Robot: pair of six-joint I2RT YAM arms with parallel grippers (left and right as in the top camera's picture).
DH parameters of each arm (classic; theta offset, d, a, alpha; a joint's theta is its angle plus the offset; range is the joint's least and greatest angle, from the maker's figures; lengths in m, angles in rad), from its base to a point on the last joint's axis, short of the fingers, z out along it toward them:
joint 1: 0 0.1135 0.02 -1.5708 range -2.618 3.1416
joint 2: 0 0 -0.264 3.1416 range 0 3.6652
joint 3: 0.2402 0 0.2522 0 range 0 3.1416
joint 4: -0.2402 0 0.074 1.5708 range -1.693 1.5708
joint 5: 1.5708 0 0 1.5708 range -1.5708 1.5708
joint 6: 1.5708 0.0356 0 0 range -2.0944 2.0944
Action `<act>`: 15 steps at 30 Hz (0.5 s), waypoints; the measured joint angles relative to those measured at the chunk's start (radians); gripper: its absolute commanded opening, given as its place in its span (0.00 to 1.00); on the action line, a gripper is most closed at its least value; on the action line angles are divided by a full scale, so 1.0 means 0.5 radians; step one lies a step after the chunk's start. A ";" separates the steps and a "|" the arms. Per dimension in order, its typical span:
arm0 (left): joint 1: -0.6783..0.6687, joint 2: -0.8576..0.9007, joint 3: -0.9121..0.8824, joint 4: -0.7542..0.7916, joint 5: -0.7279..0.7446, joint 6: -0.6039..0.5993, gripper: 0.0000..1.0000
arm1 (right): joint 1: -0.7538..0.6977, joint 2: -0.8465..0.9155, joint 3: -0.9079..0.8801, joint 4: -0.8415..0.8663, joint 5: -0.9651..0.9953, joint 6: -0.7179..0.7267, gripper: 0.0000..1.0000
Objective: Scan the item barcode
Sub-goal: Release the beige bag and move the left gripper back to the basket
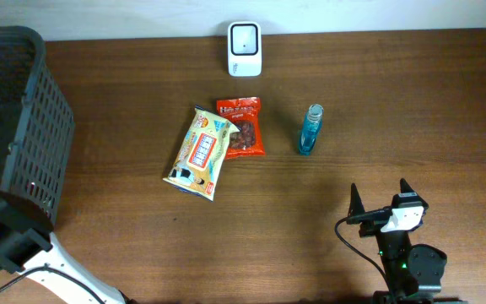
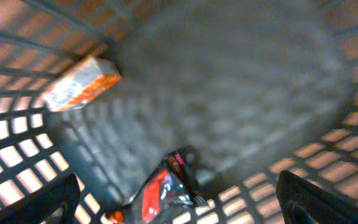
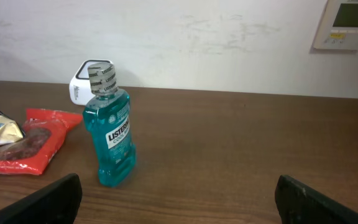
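While the left gripper point(image 2: 179, 205) hangs open inside the basket point(image 1: 32, 127) at far left, above a red packet point(image 2: 160, 190) and an orange box point(image 2: 79, 84), the right gripper point(image 1: 379, 190) sits open at lower right, facing the mouthwash bottle point(image 1: 309, 131) right of centre, near the scanner point(image 1: 245, 49)
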 measured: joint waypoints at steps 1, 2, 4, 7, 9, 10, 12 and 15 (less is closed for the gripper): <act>0.002 0.005 -0.129 0.054 0.000 0.035 0.96 | 0.000 0.000 0.000 0.001 0.000 0.002 0.98; 0.002 0.007 -0.230 0.099 -0.002 0.066 0.94 | 0.000 0.000 0.000 0.001 0.000 0.000 0.98; 0.002 0.008 -0.430 0.195 -0.003 0.143 0.84 | 0.000 0.000 0.000 0.001 0.000 0.000 0.99; 0.002 0.008 -0.684 0.283 -0.003 0.234 0.77 | 0.000 0.000 0.000 0.001 0.000 0.001 0.98; 0.002 0.008 -0.792 0.298 -0.002 0.259 0.79 | 0.000 0.000 0.000 0.001 0.000 0.000 0.98; 0.002 0.008 -0.850 0.296 -0.003 0.271 0.80 | 0.000 0.000 0.000 0.001 0.000 0.001 0.98; 0.002 0.008 -0.919 0.266 -0.002 0.288 0.82 | 0.000 0.000 0.000 0.000 0.000 0.001 0.98; 0.002 0.008 -0.986 0.161 -0.003 0.296 0.97 | 0.000 0.000 0.000 0.001 0.000 0.002 0.98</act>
